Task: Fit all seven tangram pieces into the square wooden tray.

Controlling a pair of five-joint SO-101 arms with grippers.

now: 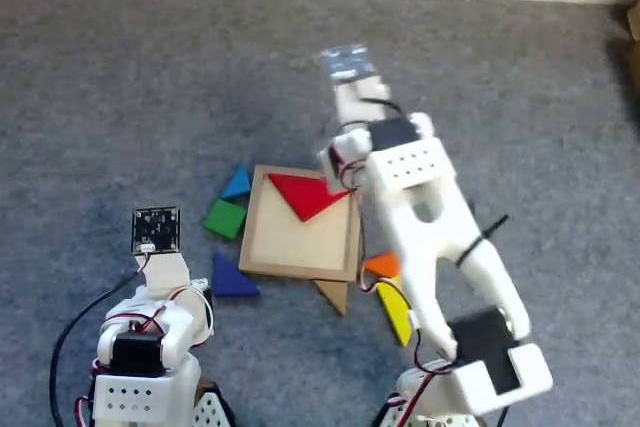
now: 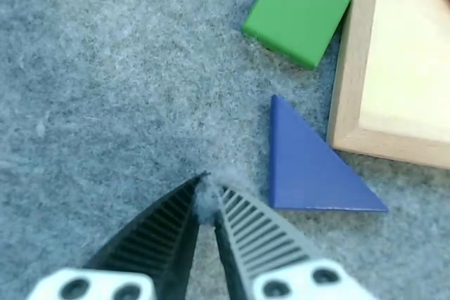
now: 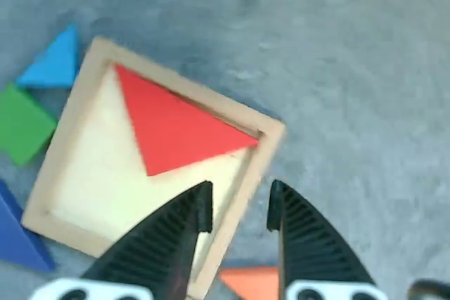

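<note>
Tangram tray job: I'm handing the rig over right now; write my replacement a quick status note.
Left claw: shut, empty, low over the carpet beside the dark blue triangle.
Right claw: open, empty, over the right rim of the tray.
Done: red triangle lies in the tray.
To do: six pieces on the carpet: dark blue triangle, light blue triangle and green square on the tray's left, brown piece at its near edge, orange piece and yellow piece on its right.
</note>
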